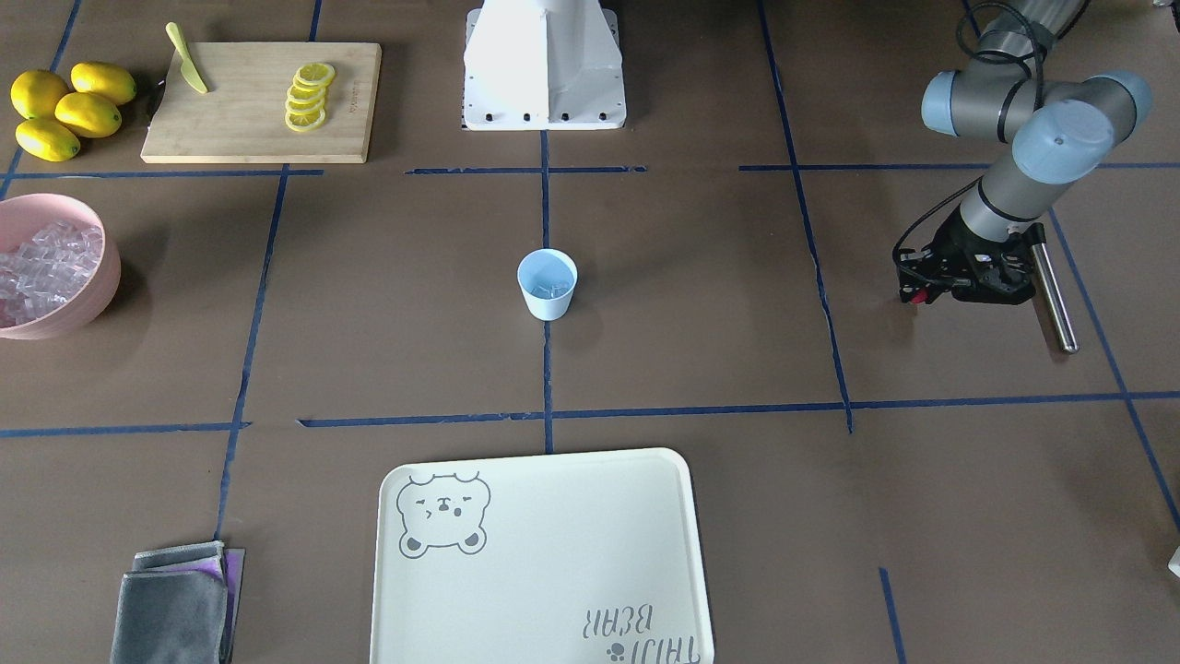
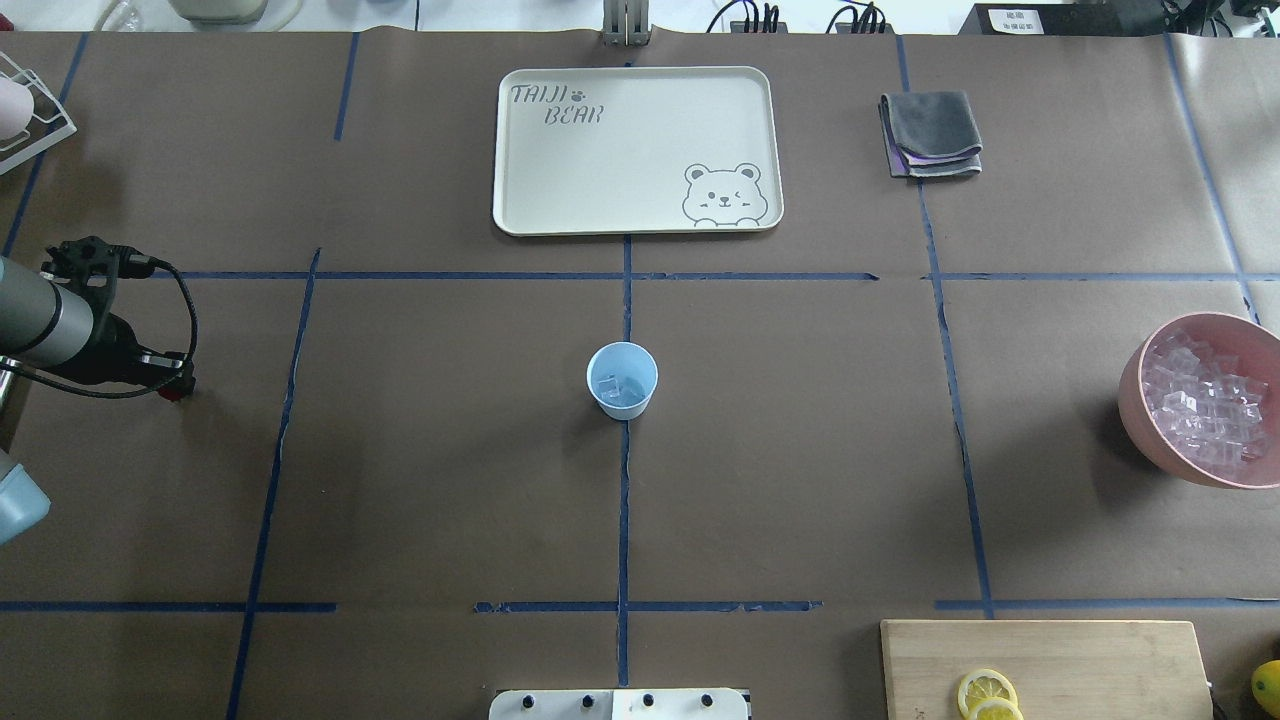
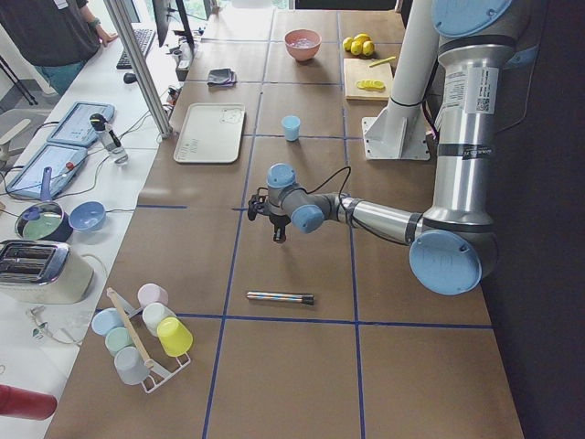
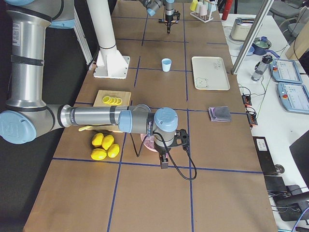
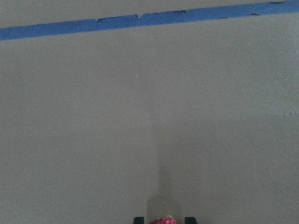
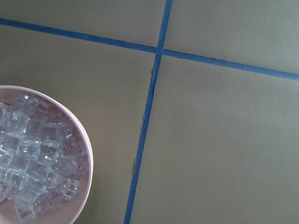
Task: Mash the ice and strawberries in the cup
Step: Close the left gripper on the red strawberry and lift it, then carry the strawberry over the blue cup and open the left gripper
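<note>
Left wrist-mounted view: left tool [image 5: 164,219] pinching strawberry [image 5: 163,221], hovering over surface [image 5: 140,116], prob. for carrying to cup [image 2: 622,378] w/ ice [image 2: 620,389]. Right tool [image 4: 164,163] hanging by pink bowl [image 6: 87,186]; opening: cannot tell.

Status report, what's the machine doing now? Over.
Left pincer grips strawberry. Right pincer: state unclear. Cup holds ice. Path to cup open.

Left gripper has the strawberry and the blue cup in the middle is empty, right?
Not quite. The cup is not empty: the overhead exterior view shows ice cubes in it. The left gripper does hold the strawberry, as the left wrist view shows.
</note>
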